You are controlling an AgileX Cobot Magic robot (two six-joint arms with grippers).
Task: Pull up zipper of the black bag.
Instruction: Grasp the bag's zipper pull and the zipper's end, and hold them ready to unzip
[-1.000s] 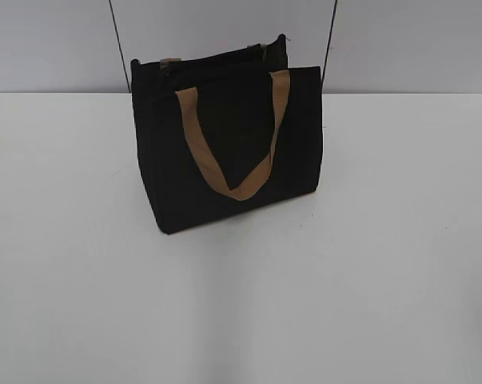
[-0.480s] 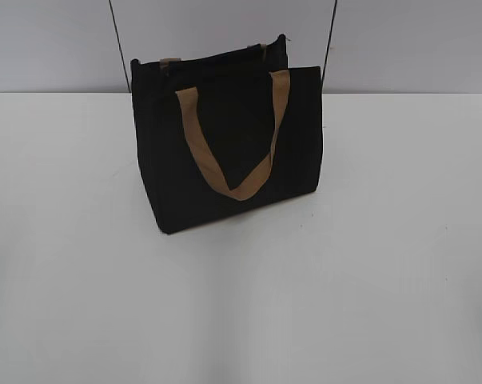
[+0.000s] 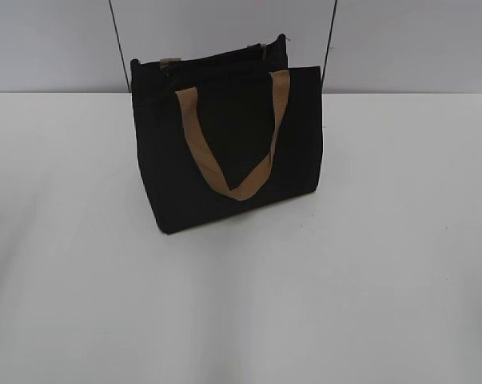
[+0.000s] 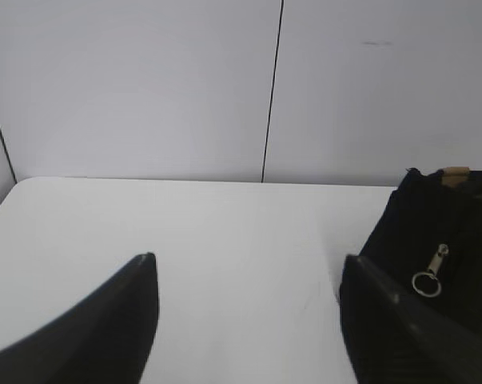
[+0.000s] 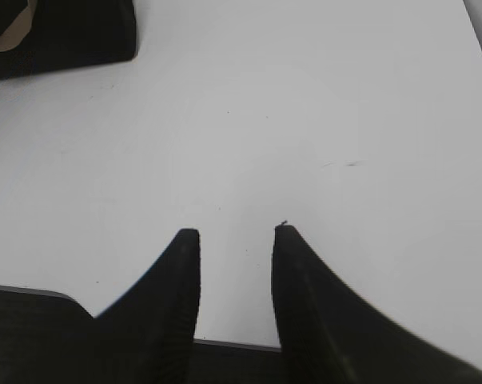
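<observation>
The black bag (image 3: 225, 148) stands upright on the white table, its tan strap handle (image 3: 233, 144) hanging down the front. Its zipper line (image 3: 217, 62) runs along the top edge. In the left wrist view the bag's end (image 4: 440, 248) is at the right edge, with the silvery pull tab and ring (image 4: 432, 274) hanging on it. My left gripper (image 4: 248, 268) is open wide and empty, its right fingertip well away from the bag. My right gripper (image 5: 237, 234) is open and empty over bare table, the bag's corner (image 5: 65, 32) far up-left. Neither gripper shows in the exterior view.
The white table (image 3: 384, 280) stretches around the bag. A pale wall with dark vertical seams (image 3: 119, 44) stands behind. The table's back edge meets the wall just behind the bag (image 4: 145, 178).
</observation>
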